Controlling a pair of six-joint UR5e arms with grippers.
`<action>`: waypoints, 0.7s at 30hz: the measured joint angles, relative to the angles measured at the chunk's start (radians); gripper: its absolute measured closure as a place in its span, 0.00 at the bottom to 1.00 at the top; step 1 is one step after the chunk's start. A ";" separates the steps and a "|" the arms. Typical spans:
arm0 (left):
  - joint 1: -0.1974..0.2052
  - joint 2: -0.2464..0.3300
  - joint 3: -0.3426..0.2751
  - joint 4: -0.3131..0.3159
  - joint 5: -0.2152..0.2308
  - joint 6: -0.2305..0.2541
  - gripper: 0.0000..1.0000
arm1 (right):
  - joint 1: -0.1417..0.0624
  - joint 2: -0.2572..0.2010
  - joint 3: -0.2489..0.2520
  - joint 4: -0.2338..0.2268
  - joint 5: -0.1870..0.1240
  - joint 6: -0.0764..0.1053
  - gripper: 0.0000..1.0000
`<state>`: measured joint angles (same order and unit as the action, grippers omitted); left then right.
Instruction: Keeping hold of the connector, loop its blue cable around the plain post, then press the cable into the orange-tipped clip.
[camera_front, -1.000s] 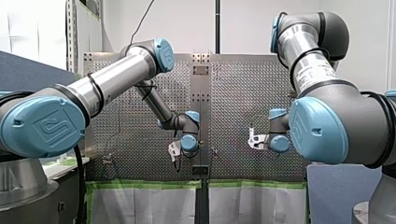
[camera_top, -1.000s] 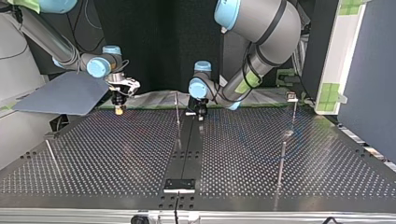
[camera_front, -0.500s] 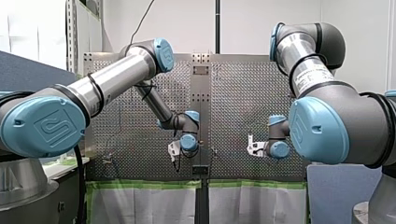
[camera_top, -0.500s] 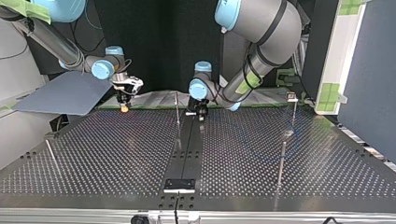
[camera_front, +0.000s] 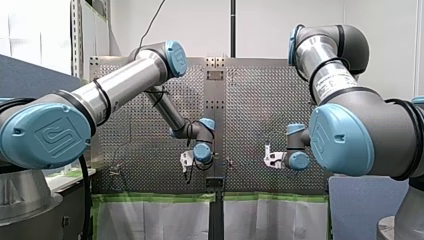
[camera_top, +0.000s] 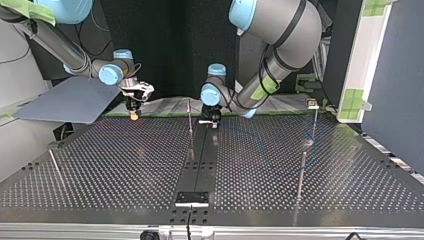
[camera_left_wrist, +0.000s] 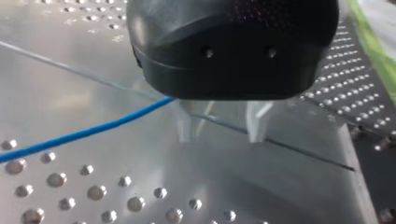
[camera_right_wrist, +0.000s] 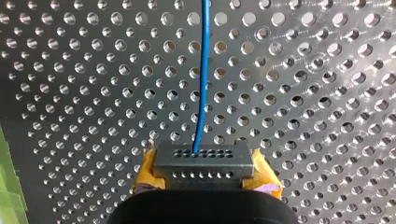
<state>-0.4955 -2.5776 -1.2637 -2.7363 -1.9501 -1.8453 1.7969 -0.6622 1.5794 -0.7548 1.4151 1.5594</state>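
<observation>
Currently the connector (camera_right_wrist: 204, 160) sits clamped between the yellow pads (camera_right_wrist: 266, 177) of my right gripper (camera_right_wrist: 205, 171), low over the table (camera_right_wrist: 327, 93), with its blue cable (camera_right_wrist: 203, 70) running straight ahead. My left gripper (camera_left_wrist: 220, 127) hangs with its fingers apart, gripping nothing, and the cable passes just beside it. I judge the looping not yet begun. Next I must carry the connector around the thin post (camera_top: 190, 117) without loosening my hold. I cannot pick out the orange-tipped clip.

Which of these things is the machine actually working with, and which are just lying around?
Job: grey rectangular connector block, gripped by my right pincer; thin blue cable; thin upright metal posts.
Lying about: flat blue-grey board; green tape patches.
</observation>
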 joint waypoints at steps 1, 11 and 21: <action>0.000 0.000 0.000 -0.005 0.006 0.010 0.00 | 0.000 0.000 0.000 0.000 0.000 0.000 1.00; -0.043 0.039 -0.023 -0.053 0.027 0.104 0.00 | 0.002 0.000 0.000 0.008 -0.012 0.002 1.00; -0.094 0.122 -0.113 -0.020 0.023 0.147 0.00 | 0.003 0.000 0.000 0.017 -0.013 0.005 1.00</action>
<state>-0.5891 -2.4556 -1.3768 -2.7563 -1.9273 -1.6983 1.7994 -0.6620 1.5797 -0.7380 1.4022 1.5644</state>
